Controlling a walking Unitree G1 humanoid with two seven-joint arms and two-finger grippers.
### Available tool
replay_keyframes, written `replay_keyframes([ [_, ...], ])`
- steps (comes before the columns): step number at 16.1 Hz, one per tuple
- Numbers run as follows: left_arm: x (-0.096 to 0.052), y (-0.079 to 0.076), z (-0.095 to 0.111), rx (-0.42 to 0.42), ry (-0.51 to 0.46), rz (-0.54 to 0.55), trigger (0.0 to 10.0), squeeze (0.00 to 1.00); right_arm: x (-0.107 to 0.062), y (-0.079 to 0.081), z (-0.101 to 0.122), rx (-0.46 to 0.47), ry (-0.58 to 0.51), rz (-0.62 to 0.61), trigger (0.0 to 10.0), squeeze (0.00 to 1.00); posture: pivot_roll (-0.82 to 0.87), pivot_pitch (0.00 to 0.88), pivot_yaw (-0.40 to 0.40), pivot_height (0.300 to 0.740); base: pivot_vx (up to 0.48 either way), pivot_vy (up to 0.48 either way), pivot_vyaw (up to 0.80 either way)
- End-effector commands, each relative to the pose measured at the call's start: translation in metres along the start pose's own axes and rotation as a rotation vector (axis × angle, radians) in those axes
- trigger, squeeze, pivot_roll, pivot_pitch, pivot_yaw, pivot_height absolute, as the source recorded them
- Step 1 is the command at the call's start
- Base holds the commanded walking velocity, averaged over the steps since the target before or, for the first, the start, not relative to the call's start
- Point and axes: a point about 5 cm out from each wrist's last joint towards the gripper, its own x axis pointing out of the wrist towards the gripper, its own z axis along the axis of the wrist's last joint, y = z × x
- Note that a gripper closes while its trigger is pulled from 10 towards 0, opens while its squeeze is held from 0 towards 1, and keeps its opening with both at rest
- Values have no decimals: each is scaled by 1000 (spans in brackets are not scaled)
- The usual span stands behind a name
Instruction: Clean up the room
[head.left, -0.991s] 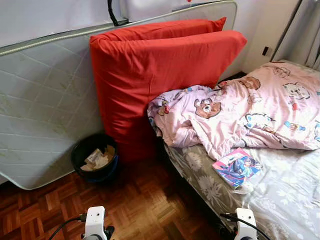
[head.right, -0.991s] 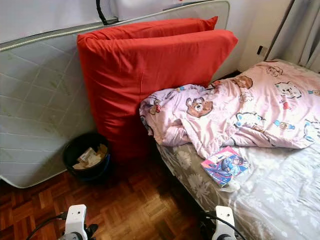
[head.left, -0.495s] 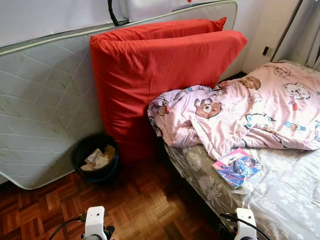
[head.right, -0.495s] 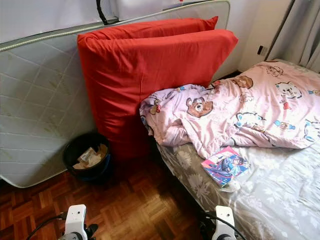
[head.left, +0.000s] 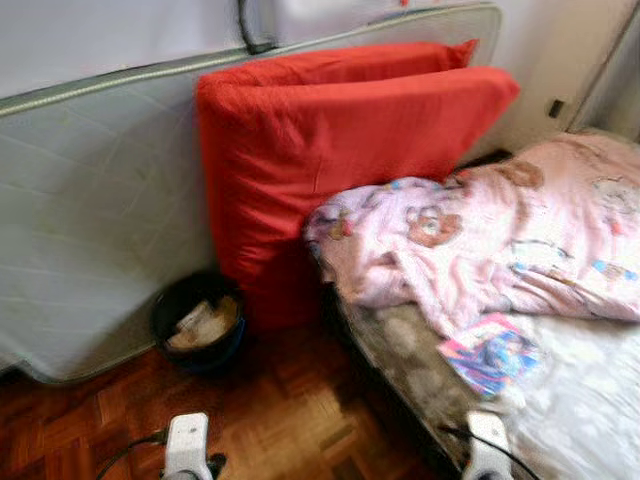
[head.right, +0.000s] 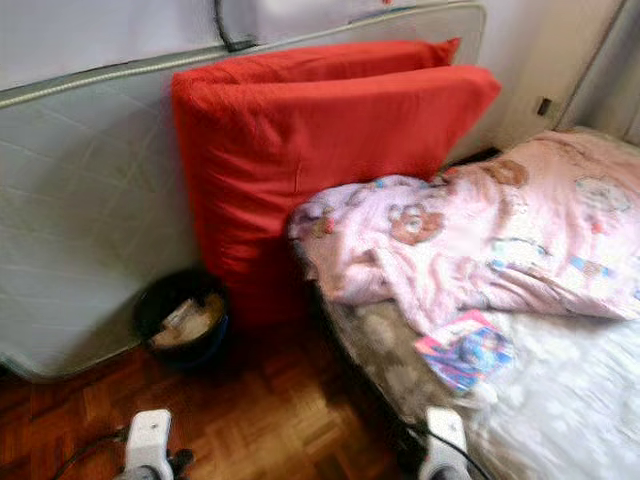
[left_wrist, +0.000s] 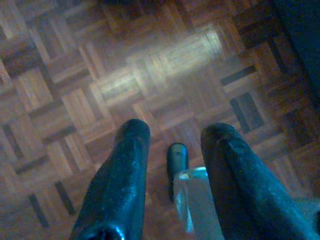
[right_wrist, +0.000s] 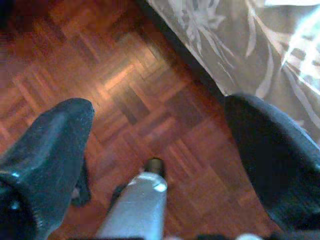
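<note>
A colourful book (head.left: 490, 352) lies on the bed's grey flowered sheet (head.left: 590, 400), just below a crumpled pink cartoon blanket (head.left: 480, 240). A black bin (head.left: 198, 322) holding paper scraps stands on the floor at the foot of two big red cushions (head.left: 330, 150). Both arms hang low, with their white wrists at the bottom edge of the eye views. My left gripper (left_wrist: 177, 132) is open over bare parquet. My right gripper (right_wrist: 160, 107) is open wide above the floor beside the bed's edge (right_wrist: 235, 45).
A grey quilted mattress (head.left: 90, 200) leans on the wall behind the cushions and bin. Parquet floor (head.left: 290, 420) runs between the bin and the bed's dark side. A curtain and a wall socket sit at the far right.
The whole picture has slid slightly to the right and gone blurry, so the camera is moving. Nothing in the room has shifted, and both grippers are moving.
</note>
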Motion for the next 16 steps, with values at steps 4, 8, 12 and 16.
replay_keyframes([
  [4, 1, -6, 2, 2, -5, -20, 10000, 0, -2, -8, -5, 9, 13, -24, 10000, 0, -35, 0, -6, 740, 308, 0, 0],
  [8, 1, -6, 3, 3, -11, -21, 10000, 0, -2, -8, -4, 9, 12, -26, 10000, 0, -37, 0, -6, 740, 307, 0, 0],
  [12, 1, -5, 3, 26, -24, -30, 10000, 0, -3, -7, -5, 14, 5, -26, 10000, 0, -30, 0, -1, 740, 149, 0, 0],
  [16, -1, -3, 4, 52, -59, -23, 10000, 0, -3, -7, -8, 20, -6, -32, 10000, 0, -29, 0, 6, 740, 0, 0, -130],
])
